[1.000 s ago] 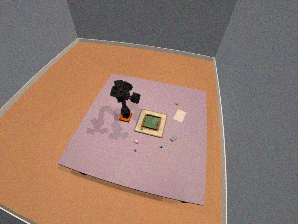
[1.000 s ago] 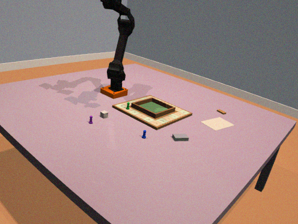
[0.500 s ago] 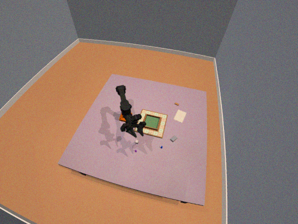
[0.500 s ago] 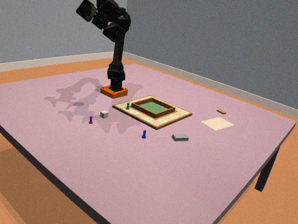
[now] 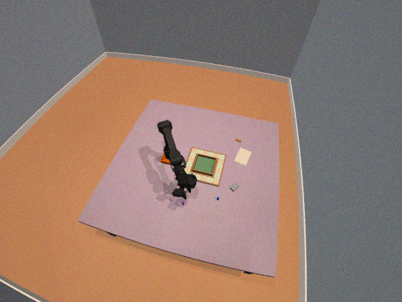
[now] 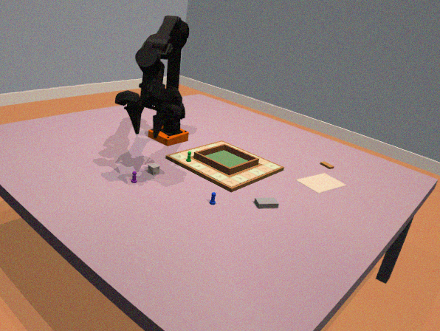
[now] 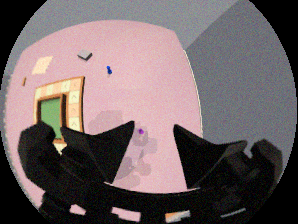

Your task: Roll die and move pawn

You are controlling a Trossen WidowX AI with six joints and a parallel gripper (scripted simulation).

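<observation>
My gripper (image 5: 187, 194) (image 6: 146, 135) (image 7: 153, 125) is open and empty, pointing down above the table. The die (image 6: 153, 169), a small pale grey cube, lies on the table below it, in the arm's shadow; the arm hides it in the top view, and I cannot make it out in the wrist view. Its pips are not readable. The green pawn (image 6: 189, 157) stands upright on the near left part of the board (image 5: 220, 166) (image 6: 231, 182) (image 7: 75, 100). The dice tray (image 5: 205, 164) (image 6: 225, 159) (image 7: 50, 115), green inside dark walls, holds nothing visible.
A purple pawn (image 5: 183, 203) (image 6: 133, 177) (image 7: 141, 131) stands near the die. A blue pawn (image 5: 218, 198) (image 6: 212, 199) (image 7: 109, 70), a grey block (image 5: 234, 187) (image 6: 266, 202) (image 7: 85, 55), a cream sheet (image 5: 243, 156) (image 6: 321, 182) (image 7: 42, 65) and an orange-brown block (image 5: 238, 140) (image 6: 327, 165) lie beyond the board's edges.
</observation>
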